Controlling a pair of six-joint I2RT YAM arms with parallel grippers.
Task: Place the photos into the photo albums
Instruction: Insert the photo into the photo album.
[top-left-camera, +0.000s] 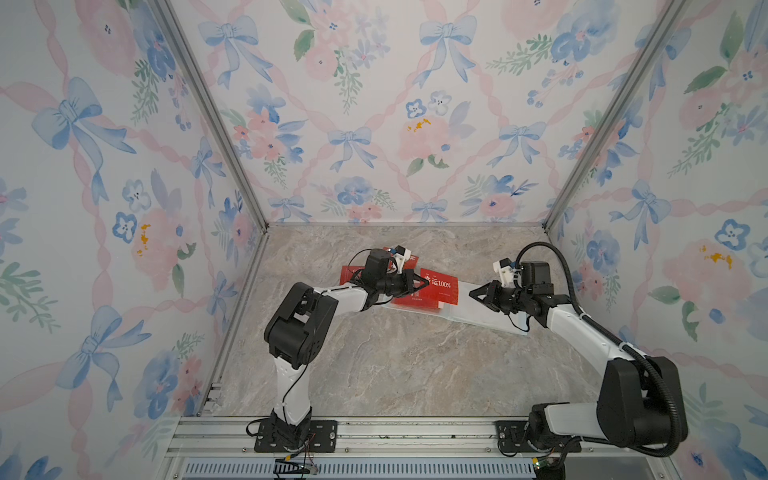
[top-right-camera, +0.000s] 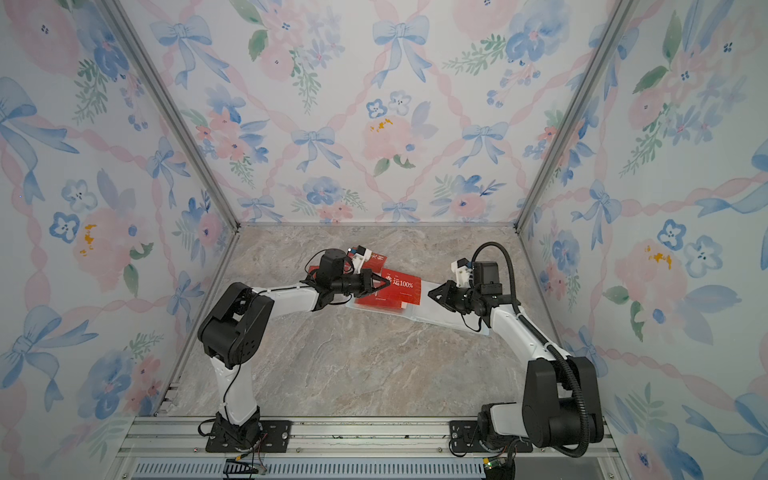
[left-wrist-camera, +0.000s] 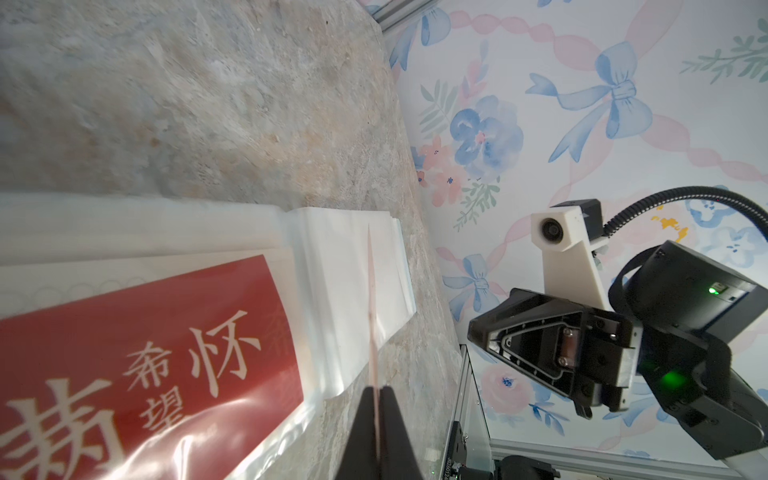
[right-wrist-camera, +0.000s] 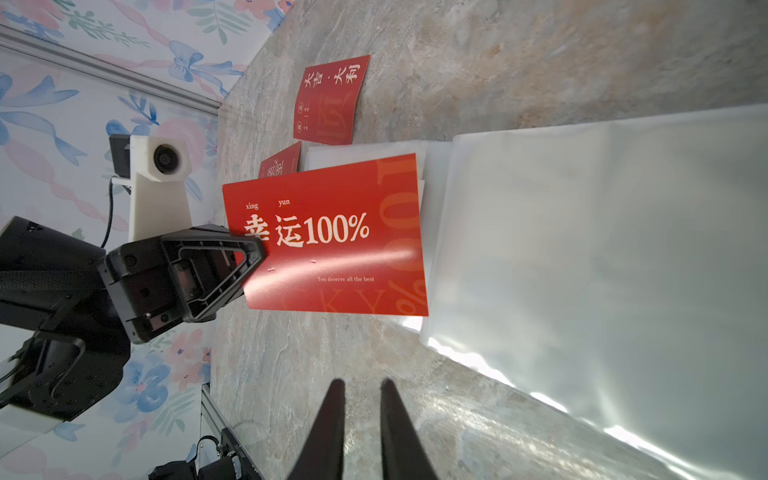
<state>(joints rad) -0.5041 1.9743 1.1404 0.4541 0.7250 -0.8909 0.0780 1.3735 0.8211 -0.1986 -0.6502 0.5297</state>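
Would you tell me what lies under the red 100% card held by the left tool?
The open pale album with clear sleeves, and another red card with white characters inside a sleeve. What else lies beneath the held red 100% card is covered.

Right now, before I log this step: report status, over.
Left gripper shut on red card, over the album. Right gripper open, empty, by clear sleeve. Loose cards beyond, not in the way.

Left arm: elbow bent, forearm reaching toward frame centre.
Left gripper: jaws pinched on red photo edge.
Right arm: forearm angled toward frame centre.
Right gripper: jaws slightly parted.
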